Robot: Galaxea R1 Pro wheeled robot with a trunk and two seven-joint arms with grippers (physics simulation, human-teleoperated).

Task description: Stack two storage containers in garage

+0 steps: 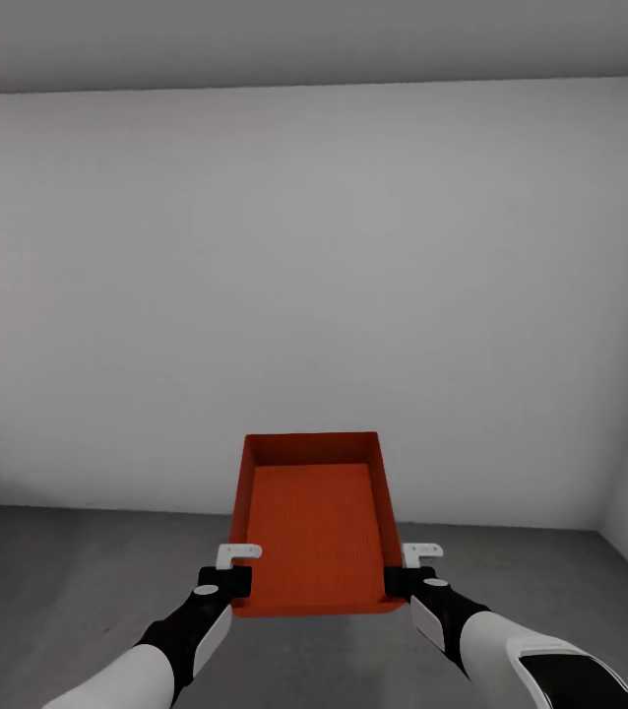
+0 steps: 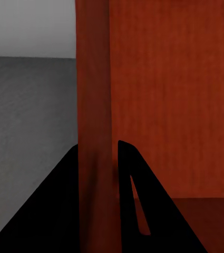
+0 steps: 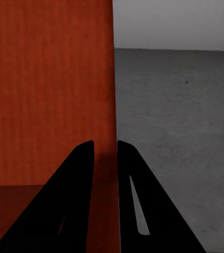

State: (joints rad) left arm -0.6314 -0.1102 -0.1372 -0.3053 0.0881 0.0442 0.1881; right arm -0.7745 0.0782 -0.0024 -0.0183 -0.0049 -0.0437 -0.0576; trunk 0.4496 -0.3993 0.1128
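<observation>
Garage floor (image 1: pixel 78 591) is right under us now, grey and mottled, with a plain white wall (image 1: pixel 304 295) straight ahead and a second wall meeting it in the corner off to our right; so we reckon the carrying leg for this bin is pretty much done.

We've got one orange bin (image 1: pixel 316 532) held out in front of us, open side up, nothing in it, level as far as we can tell, and it looks clear of the floor; our left gripper (image 1: pixel 227 579) has the near left corner and our right gripper (image 1: pixel 408 577) has the near right corner. From the left wrist camera, the left gripper (image 2: pixel 98 174) is nearly closed with the bin's thin side wall (image 2: pixel 93 105) pinched between its two fingers; same story on the other side, where the right gripper (image 3: pixel 105 174) is clamped down on the opposite side wall (image 3: pixel 112 79), one finger inside the bin and one outside.

What's left, going by what we can see: this bin has to go down, either on the concrete or on top of the other one; we can't see a second bin anywhere in front of us, so we can't tell if this is the first or the second trip.
</observation>
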